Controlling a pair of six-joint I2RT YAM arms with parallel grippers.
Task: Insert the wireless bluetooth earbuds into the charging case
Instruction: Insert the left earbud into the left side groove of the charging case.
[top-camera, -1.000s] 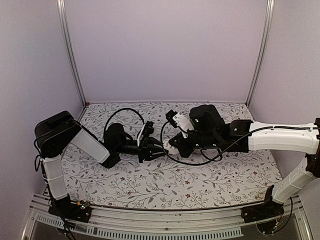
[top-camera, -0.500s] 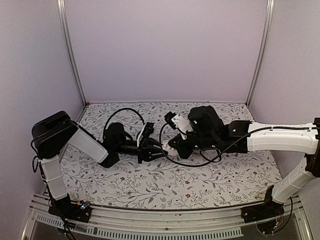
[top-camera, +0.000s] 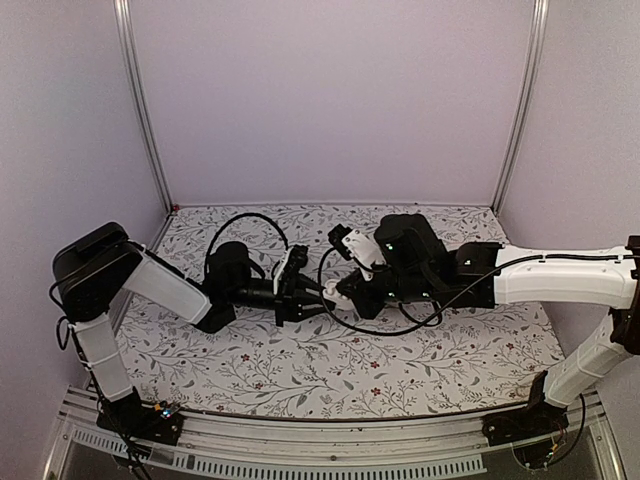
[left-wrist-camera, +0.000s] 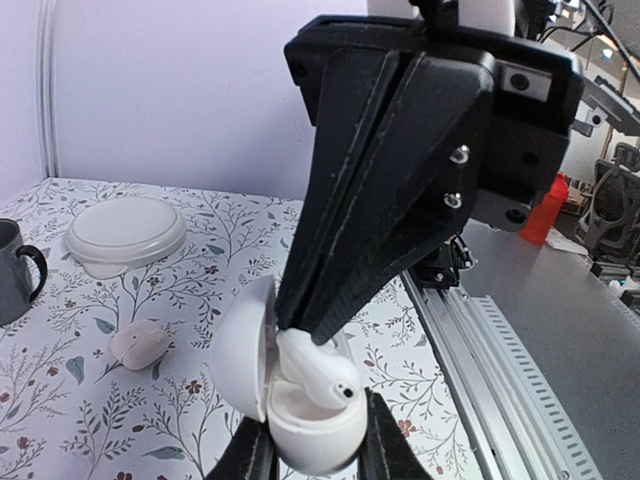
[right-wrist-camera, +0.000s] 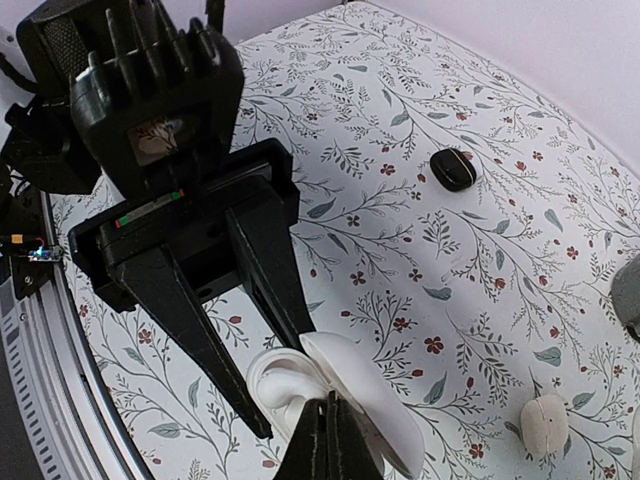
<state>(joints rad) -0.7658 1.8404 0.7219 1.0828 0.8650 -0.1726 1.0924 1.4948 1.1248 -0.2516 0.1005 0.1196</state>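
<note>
The mug (left-wrist-camera: 8, 270) is cut off at the picture's edge, and the charging case (left-wrist-camera: 310, 432) hides part of the earbud (left-wrist-camera: 318, 372).

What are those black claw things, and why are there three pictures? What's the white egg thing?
They are two robot arms fixed to a flowery table. Each ends in a two-finger claw called a gripper. One picture looks down from above; the other two come from small cameras on each wrist, so each sees the other claw close up. The left gripper holds the white egg thing: an open charging case. The right gripper pinches one white earbud, a tiny earphone, right at the case's opening. Also on the table lie a pale round dish, a dark mug, a small black lump and a small white lump; I cannot tell what the lumps are.
</note>
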